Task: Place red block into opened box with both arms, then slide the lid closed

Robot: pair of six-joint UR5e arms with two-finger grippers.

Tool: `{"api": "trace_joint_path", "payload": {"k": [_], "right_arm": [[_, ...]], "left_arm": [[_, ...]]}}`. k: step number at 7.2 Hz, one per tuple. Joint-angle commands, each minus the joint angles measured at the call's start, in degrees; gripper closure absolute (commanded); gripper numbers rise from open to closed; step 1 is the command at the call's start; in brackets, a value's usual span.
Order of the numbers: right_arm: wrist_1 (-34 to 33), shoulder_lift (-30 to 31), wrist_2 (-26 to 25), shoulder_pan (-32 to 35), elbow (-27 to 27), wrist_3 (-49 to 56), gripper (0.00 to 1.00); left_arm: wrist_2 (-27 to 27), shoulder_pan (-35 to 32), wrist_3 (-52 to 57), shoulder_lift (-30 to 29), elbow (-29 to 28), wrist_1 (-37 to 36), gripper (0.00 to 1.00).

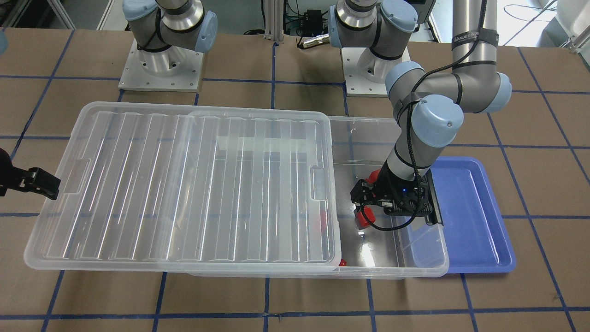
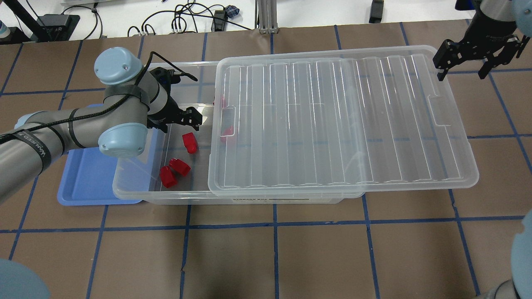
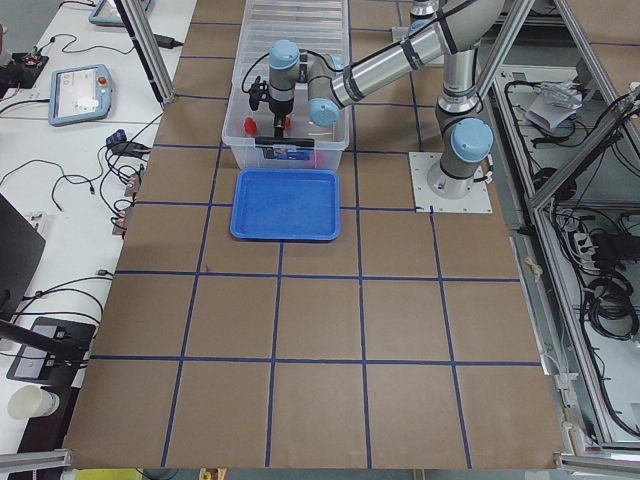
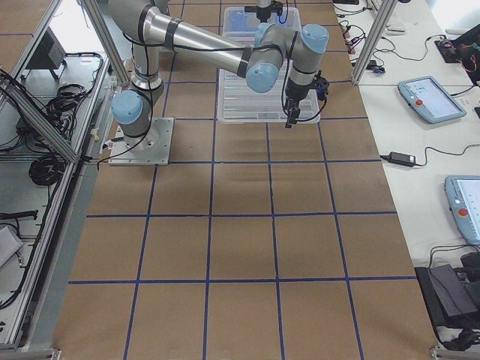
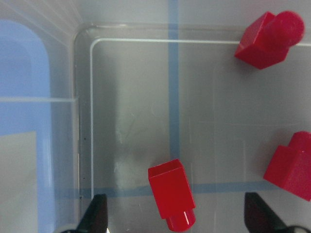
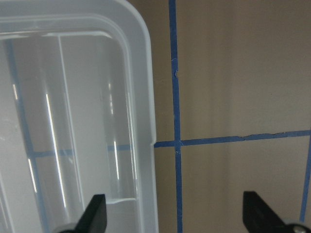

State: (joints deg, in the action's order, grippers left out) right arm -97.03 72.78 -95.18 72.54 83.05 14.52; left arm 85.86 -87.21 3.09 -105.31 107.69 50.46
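the red block point(image 5: 171, 191) lay loose on the floor of the box point(image 2: 174, 196), between the spread, empty fingers of the left end effector point(image 5: 177, 208), so the placing looked done. the lid point(image 2: 332, 120) left that end uncovered; the right end effector point(image 2: 462, 66), also released, hovered by its far corner. sliding it shut was yet to do, once the left end effector lifted clear.

Left arm point(image 2: 83, 128) reaching in, elbow bent, wrist tipped down | left gripper point(image 5: 176, 206) pointing straight down, jaws spread wide | right gripper point(image 2: 463, 63) hanging downward, jaws wide apart
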Motion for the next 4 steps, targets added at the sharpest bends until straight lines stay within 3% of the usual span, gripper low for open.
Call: {"api": "trace_joint_path", "payload": {"k": [1, 4], "right_arm": [[0.00, -0.09, 0.00, -0.99, 0.35, 0.24, 0.00], [0.09, 0.43, 0.00, -4.16, 0.53, -0.02, 0.00]], "left_arm": [[0.09, -0.07, -0.10, 3.69, -4.56, 9.78, 0.00], [0.27, -0.24, -0.10, 8.18, -19.22, 34.28, 0.00]]}}
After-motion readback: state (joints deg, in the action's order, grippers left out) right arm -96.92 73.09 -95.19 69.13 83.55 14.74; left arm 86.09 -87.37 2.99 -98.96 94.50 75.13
